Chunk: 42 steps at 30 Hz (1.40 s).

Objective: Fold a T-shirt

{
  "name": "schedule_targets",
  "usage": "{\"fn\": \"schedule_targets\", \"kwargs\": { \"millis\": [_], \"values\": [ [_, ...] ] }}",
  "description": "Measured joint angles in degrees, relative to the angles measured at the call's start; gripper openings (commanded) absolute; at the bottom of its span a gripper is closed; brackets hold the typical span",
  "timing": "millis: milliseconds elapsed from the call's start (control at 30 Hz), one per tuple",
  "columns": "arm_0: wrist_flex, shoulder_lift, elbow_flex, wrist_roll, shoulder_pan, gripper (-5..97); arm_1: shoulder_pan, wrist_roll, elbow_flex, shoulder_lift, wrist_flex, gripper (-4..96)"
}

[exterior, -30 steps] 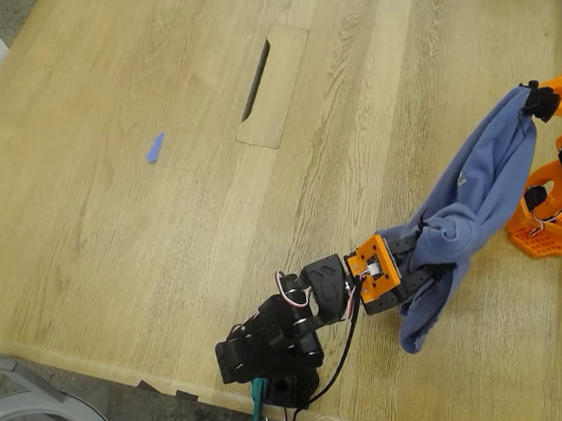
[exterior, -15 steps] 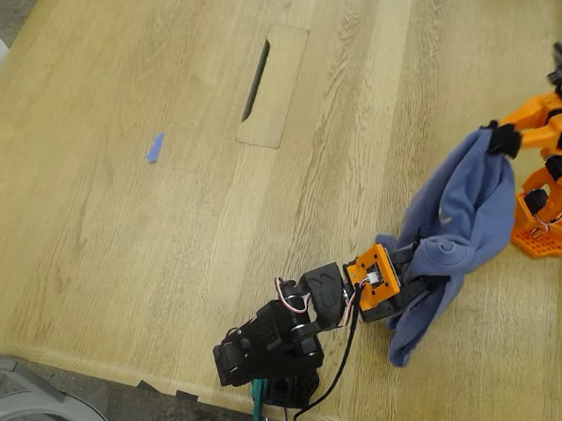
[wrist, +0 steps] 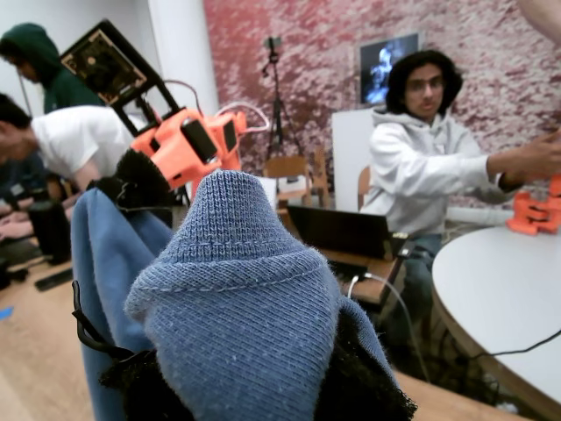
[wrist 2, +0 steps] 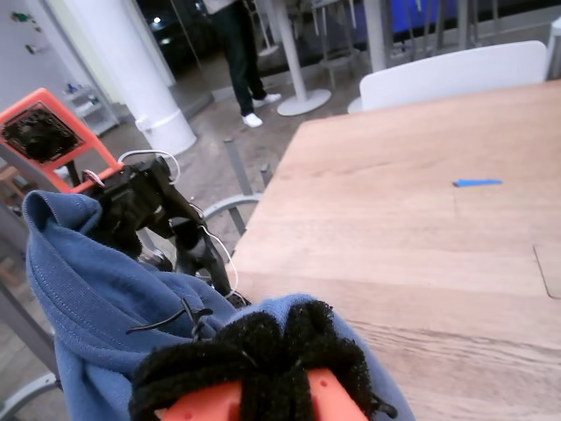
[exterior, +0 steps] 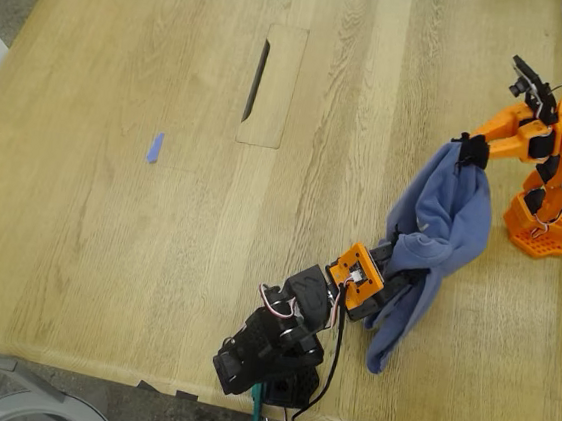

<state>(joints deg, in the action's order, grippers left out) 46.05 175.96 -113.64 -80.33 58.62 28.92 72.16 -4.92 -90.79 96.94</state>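
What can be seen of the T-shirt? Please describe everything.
The T-shirt is slate-blue knitted cloth with a stitched hem, bunched into a rope, not spread. My second gripper pinches its upper end and my first gripper clamps a fold lower down; a loose tail hangs below toward the table. No print shows.

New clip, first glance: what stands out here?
The T-shirt hangs bunched in the air between two arms at the exterior view's right, off the table. My first gripper pinches its lower part and my second gripper its upper end. The only other thing on the wood is a strip of blue tape toward that view's left.
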Motion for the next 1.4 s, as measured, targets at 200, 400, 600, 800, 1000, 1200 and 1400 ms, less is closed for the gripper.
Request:
{"fn": "schedule_targets", "kwargs": {
  "millis": [200,400,600,800,1000,1200,1400],
  "values": [
    [2.37,1.76,-2.29,-0.35,-2.29,0,-0.7,-0.97,6.94,0.0,0.0,0.0],
    [2.46,1.76,-2.72,-0.26,-3.6,0,-0.35,-1.76,16.35,-2.02,0.0,0.0],
    [2.46,1.76,-3.96,-0.26,-4.83,0,-2.29,-1.93,25.14,-5.45,0.0,0.0],
    [3.25,1.76,-5.45,-0.35,-6.59,0,-4.31,-2.2,35.86,-8.79,-0.26,0.0],
    [3.6,3.6,-9.14,-0.53,-13.27,0,-7.91,-1.85,58.8,-17.23,-13.27,0.0],
    [3.6,5.62,-13.8,-0.62,-21.62,0,-12.13,-0.79,80.42,-23.03,-32.7,0.0],
    [3.6,7.65,-17.23,-0.62,-30.06,0,-15.47,0.53,90.79,-23.38,-48.87,0.0]
  ]
}}
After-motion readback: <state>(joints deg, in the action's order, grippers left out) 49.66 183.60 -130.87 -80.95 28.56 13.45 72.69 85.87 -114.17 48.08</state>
